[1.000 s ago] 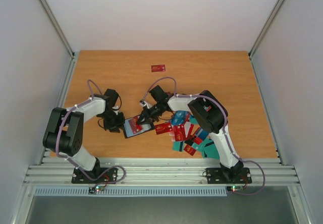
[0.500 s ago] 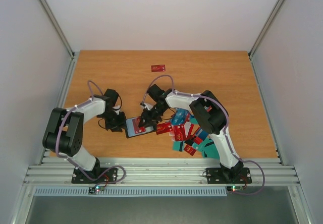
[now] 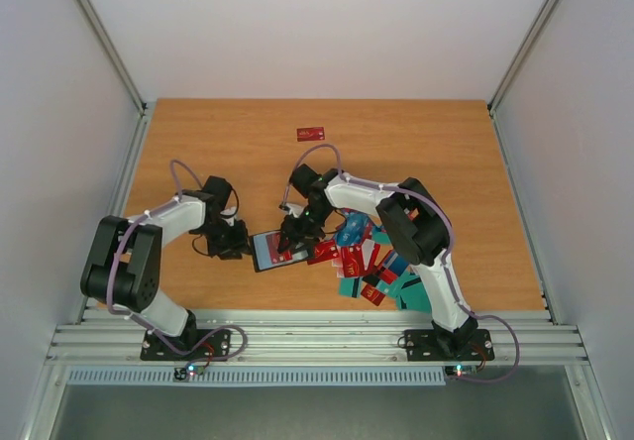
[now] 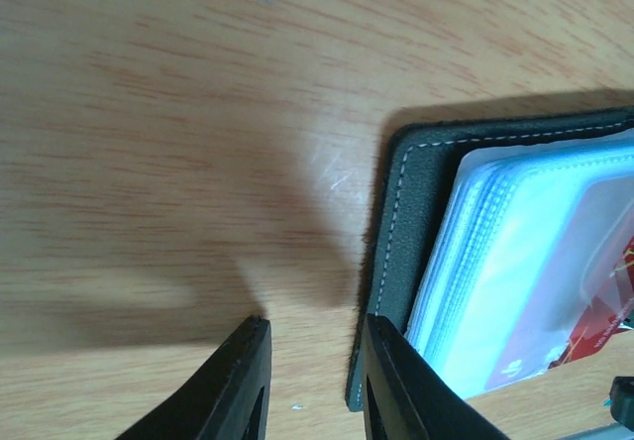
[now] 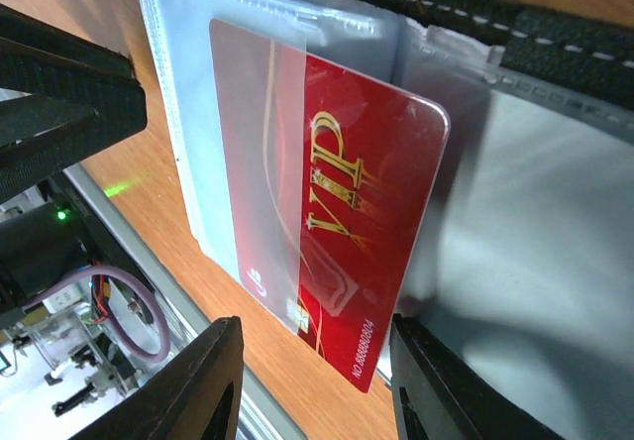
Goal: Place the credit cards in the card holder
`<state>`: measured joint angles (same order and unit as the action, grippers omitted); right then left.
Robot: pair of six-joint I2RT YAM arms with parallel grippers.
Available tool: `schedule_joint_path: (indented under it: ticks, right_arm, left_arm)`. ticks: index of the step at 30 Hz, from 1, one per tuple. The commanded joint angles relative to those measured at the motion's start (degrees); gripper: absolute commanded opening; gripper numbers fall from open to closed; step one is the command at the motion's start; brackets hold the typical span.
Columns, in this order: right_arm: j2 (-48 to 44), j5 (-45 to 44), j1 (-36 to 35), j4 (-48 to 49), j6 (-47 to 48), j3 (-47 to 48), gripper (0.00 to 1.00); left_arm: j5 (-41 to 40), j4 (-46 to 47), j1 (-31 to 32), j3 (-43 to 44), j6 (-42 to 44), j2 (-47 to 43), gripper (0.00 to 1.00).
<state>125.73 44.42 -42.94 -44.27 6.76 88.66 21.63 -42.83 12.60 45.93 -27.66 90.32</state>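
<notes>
The black card holder (image 3: 265, 254) lies open on the table between my arms, its clear sleeves (image 5: 188, 113) facing up. A red VIP card (image 5: 367, 192) sits about halfway inside one sleeve. My right gripper (image 5: 315, 326) hovers over this card, open, with both fingers clear of its long edges. My left gripper (image 4: 315, 323) is open at the holder's left side; one finger (image 4: 396, 381) lies over the dark stitched cover (image 4: 406, 192), the other over bare wood. The remaining credit cards (image 3: 369, 267), red, teal and blue, lie in a heap to the right of the holder.
One red card (image 3: 311, 134) lies alone at the far middle of the table. The card heap reaches towards the near edge by my right arm's base (image 3: 441, 343). White walls enclose the table on three sides.
My right gripper has gone from shut to open, letting go of the red card, which now rests in the sleeve. The holder has shifted slightly. My left gripper has kept its place.
</notes>
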Motion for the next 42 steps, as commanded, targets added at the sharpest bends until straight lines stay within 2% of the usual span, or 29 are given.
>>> schedule_joint_path:
  ticks: [1, 8, 16, 42]
  right_arm:
    - [-0.1, -3.5, -1.0, -2.7, -0.3, 2.0, 0.43]
    - [0.0, -7.9, -2.4, -3.2, -1.7, 3.4, 0.43]
    - [0.3, -8.8, -3.4, -3.2, -2.2, 4.1, 0.42]
    - [3.5, -9.4, -5.7, -5.6, -2.6, 9.3, 0.40]
  left_arm:
    - [-2.0, 5.5, 0.6, -3.0, 0.4, 2.9, 0.28]
    - [-1.0, 7.1, 0.7, -3.3, 0.4, 5.5, 0.23]
    - [0.0, 9.0, 0.8, -3.4, 0.0, 7.1, 0.17]
    - [1.5, 9.0, 1.0, -2.9, 0.4, 7.8, 0.16]
